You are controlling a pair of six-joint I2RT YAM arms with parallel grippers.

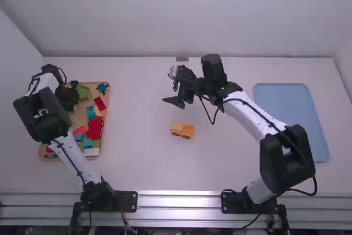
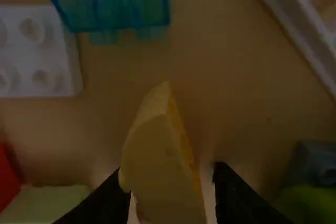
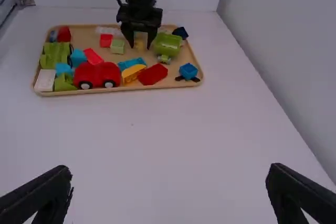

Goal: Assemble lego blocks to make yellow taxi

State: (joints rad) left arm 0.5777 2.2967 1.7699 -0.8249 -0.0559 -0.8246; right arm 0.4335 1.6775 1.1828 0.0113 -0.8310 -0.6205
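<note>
Watching the L gripper (image 2: 168,171) in the tray (image 3: 163,85), I'd guess it's after the yellow wedge (image 2: 163,163): jaws spread around it, w/ a gap on one side. Best centre on it, close evenly, then lift straight, b/c a lopsided pinch could twist it. R gripper (image 3: 169,171) has jaws wide apart, nothing btwn. Wedge looks smooth & slant-faced, pale on one face, deeper yellow on the side, near the white studded brick (image 2: 39,51). Yellow car body (image 1: 182,130) sits wheels-down on the table.
</note>
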